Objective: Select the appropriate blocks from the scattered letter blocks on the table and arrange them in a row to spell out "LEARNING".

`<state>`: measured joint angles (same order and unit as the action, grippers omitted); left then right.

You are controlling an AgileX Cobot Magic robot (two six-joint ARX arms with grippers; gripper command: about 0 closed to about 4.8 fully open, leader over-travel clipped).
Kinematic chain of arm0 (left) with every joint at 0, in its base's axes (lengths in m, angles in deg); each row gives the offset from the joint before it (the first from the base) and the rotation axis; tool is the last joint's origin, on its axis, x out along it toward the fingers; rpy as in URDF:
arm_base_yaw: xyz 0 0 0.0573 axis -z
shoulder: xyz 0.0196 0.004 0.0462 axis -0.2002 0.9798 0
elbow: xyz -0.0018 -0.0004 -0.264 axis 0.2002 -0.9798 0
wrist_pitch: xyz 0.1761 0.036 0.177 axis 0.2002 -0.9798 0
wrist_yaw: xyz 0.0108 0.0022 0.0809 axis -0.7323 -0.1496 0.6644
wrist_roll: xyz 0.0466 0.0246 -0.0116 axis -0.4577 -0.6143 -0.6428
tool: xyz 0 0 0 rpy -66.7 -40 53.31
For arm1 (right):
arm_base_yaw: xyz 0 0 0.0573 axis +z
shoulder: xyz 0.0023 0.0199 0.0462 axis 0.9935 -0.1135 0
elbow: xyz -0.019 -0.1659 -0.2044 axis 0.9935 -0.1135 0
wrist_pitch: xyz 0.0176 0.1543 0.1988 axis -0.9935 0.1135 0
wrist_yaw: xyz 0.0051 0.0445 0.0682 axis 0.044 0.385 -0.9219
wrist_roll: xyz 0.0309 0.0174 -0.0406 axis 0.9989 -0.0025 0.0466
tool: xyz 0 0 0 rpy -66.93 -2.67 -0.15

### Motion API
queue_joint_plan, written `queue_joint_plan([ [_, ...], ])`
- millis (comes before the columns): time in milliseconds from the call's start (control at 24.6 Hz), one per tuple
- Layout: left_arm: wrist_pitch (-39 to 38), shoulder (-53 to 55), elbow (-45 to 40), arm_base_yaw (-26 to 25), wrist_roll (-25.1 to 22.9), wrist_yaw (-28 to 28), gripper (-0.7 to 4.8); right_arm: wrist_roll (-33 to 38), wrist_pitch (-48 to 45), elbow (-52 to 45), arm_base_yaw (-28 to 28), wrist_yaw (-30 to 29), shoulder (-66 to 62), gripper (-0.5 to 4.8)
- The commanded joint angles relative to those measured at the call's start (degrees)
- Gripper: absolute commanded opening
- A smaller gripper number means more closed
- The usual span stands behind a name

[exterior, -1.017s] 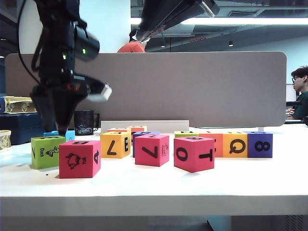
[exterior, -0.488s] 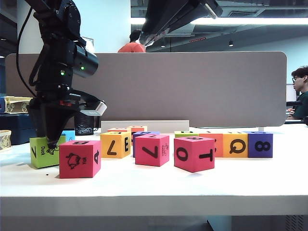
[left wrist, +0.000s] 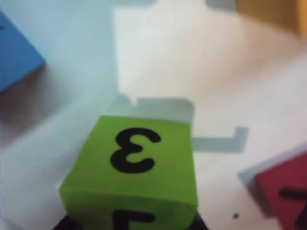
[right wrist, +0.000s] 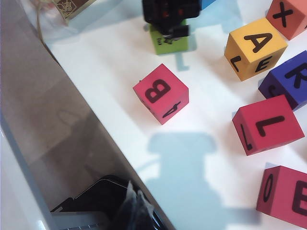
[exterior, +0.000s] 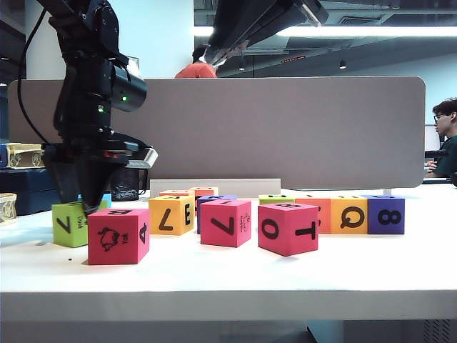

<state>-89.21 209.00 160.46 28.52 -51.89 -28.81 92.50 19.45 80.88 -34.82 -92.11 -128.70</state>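
While the left gripper (exterior: 84, 204) hangs over the left end of the tabletop (exterior: 235, 275), we see it come down on the green block (exterior: 70, 223), whose upper face shows a 3 in the left wrist view (left wrist: 132, 165); the block fills the space between the fingers, and they already clamp it. Just beside it, nearer the front edge, sits the red B block (exterior: 118, 235), also seen in the right wrist view (right wrist: 161, 93). Further along the tabletop stand the yellow A block (right wrist: 255, 48), the red L block (right wrist: 267, 124) and the purple R block (right wrist: 290, 79). The right gripper itself appears at the top of the exterior view, and its fingers are shut.
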Motion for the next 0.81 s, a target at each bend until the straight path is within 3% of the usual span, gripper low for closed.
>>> queue_joint_plan([
  [41,7.5,-0.1,0.1,0.1,5.6,-3.9,1.73,-0.2,-0.9,0.3,0.1,0.1,0.1,-0.02],
  [203,12.8,-0.1,0.1,0.1,11.0,-7.2,1.73,-0.2,-0.8,0.3,0.1,0.1,0.1,-0.02],
  [813,16.7,-0.1,0.1,0.1,14.7,-7.1,1.73,-0.2,-0.8,0.3,0.1,0.1,0.1,-0.02],
])
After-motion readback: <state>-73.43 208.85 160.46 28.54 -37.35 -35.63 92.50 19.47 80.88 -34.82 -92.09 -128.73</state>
